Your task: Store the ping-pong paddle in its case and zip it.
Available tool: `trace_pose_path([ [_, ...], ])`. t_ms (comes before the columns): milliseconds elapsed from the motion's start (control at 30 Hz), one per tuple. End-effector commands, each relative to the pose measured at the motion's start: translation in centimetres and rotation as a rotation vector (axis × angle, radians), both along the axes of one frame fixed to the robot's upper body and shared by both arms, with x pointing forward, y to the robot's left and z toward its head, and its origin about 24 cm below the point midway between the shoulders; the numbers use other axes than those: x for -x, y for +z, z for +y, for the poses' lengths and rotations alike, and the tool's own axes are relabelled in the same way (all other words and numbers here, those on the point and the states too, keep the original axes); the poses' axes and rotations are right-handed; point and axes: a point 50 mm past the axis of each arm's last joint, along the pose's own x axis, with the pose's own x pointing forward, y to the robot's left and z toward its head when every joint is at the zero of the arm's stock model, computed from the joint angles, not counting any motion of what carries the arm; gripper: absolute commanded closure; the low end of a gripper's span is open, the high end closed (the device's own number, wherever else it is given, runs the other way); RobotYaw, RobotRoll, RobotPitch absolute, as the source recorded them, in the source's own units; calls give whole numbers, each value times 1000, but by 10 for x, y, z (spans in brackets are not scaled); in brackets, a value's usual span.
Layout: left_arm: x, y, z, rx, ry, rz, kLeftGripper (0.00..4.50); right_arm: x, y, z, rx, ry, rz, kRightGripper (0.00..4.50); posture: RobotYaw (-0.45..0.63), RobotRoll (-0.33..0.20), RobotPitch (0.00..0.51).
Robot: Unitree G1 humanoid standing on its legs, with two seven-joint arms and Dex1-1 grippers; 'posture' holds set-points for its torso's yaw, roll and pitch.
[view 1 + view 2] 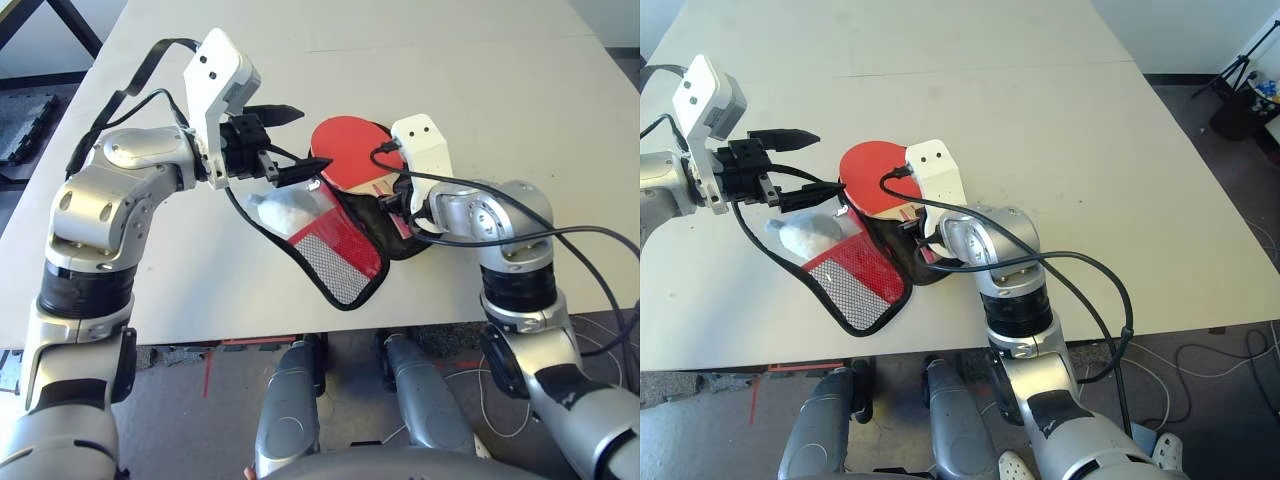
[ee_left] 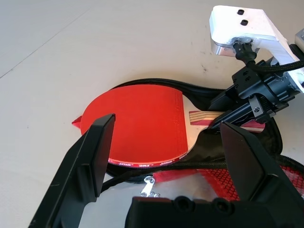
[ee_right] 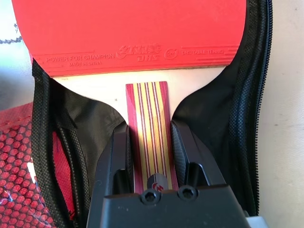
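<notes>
The ping-pong paddle (image 1: 345, 150) lies face up, its red head over the far end of the open case (image 1: 338, 262). Its striped handle (image 3: 148, 118) runs over the case's black lining (image 3: 209, 109). My right gripper (image 3: 148, 137) is shut on that handle, one finger on each side. The case's red mesh flap (image 1: 855, 280) is folded open toward the near table edge. My left gripper (image 1: 291, 143) hangs open just left of the paddle head and above the flap, holding nothing. Its fingers (image 2: 97, 147) frame the paddle head (image 2: 137, 121) in the left wrist view.
A white wad (image 1: 283, 210) lies by the flap's upper part, below my left gripper. Black cables (image 1: 1060, 262) loop from my right wrist over the near table edge (image 1: 250, 335). The pale tabletop (image 1: 480, 90) stretches far and right of the case.
</notes>
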Motion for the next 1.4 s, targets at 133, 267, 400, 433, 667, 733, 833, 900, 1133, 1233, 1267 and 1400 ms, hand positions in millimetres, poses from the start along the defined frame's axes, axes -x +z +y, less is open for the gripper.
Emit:
trace_pose_path([
  [133, -1, -6, -3, -5, -12, 11, 0, 1, -9, -10, 41, -61, 32, 3329, -24, 0, 267],
  [267, -2, -7, -4, -4, -14, 12, 0, 0, -10, -12, 38, -79, 34, 3329, -30, 0, 269],
  [400, -2, -8, -4, -5, -16, 14, 0, 2, -10, -10, 6, -57, 43, 3329, -34, 0, 270],
  [433, -2, -8, -4, -5, -16, 14, 0, 2, -9, -9, -11, -48, 42, 2598, -34, 0, 270],
  [667, -3, -6, -3, -9, -15, 8, 0, 8, 15, -9, -71, 56, -35, 590, -33, 0, 267],
  [733, -3, -4, -3, -10, -15, 5, 0, 9, 18, -17, -78, 88, -28, 23, -32, 0, 266],
  [833, -3, -3, -2, -11, -13, 2, 0, 9, 23, -31, -77, 121, -17, 23, -31, 0, 264],
  [900, -4, -3, -1, -14, -11, -1, 0, 8, 28, -43, -73, 135, -10, 23, -32, 0, 262],
  [1133, -4, -3, -2, -15, -12, -4, 0, 2, 24, -45, -88, 135, 36, 23, -30, 0, 258],
  [1233, -4, -4, -3, -13, -13, -5, 0, 6, 14, -33, -101, 153, 68, 23, -27, 0, 258],
  [1267, -4, -4, -3, -13, -13, -5, 0, 7, 12, -31, -101, 152, 72, 23, -26, 0, 258],
  [1400, -3, -5, -4, -13, -13, -2, 0, 6, -6, -22, -89, 123, 120, 27, -19, 0, 258],
])
